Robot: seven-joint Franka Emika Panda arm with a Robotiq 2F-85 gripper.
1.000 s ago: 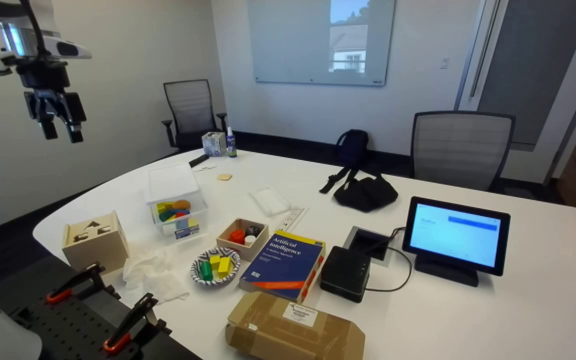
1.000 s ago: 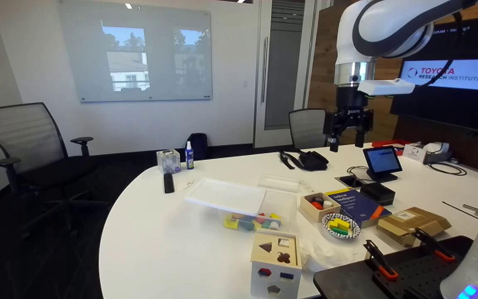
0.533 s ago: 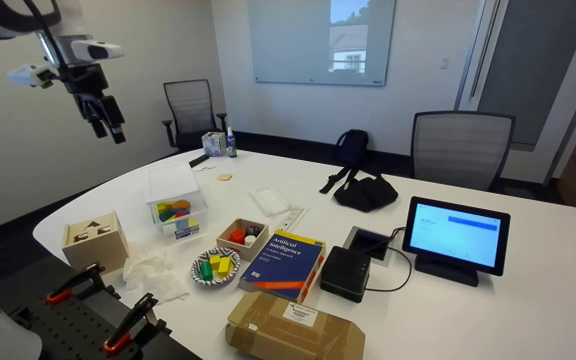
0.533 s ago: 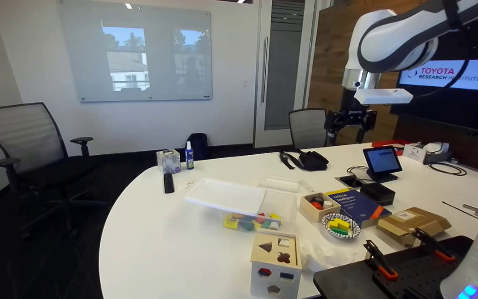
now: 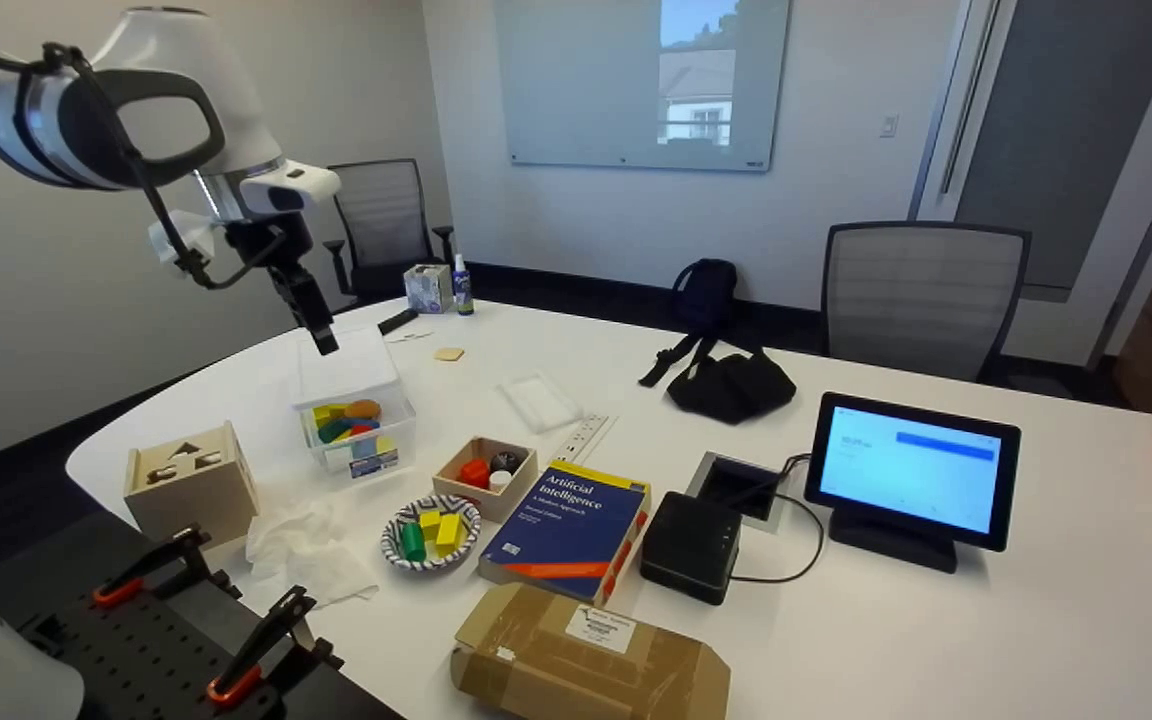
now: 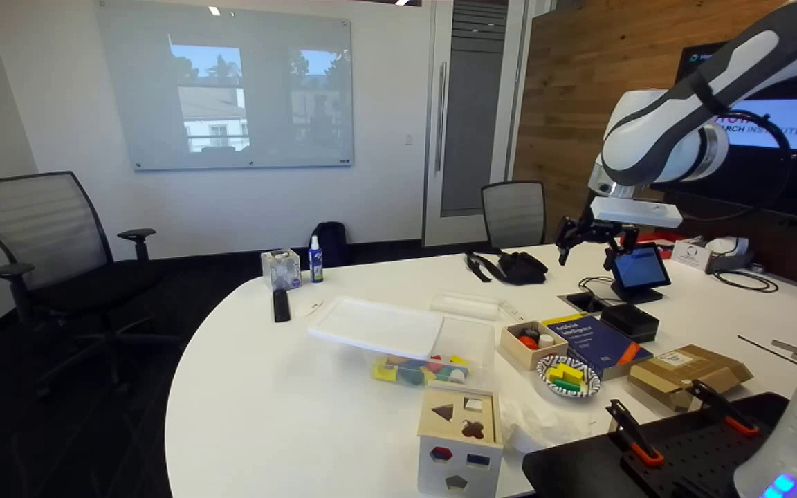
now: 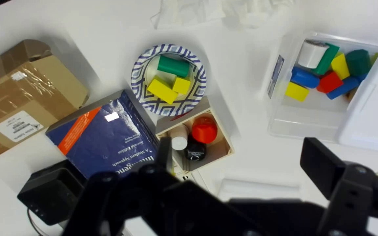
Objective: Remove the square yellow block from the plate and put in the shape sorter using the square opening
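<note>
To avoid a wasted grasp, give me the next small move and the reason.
Probably move the open claw across until it hovers over the square yellow block. The claw holds nothing, and in the wrist view the block lies on the plate, toward the picture's upper left, not centred between the jaws.

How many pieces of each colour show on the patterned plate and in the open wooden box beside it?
Yellow: 2 (square yellow block, longer yellow block, both on the plate)
Green: 1 (green block, same plate)
Red: 1 (red piece in the wooden box)
White: 1 (white piece, same box)
Black: 1 (black piece, same box)
Total: 6
</note>
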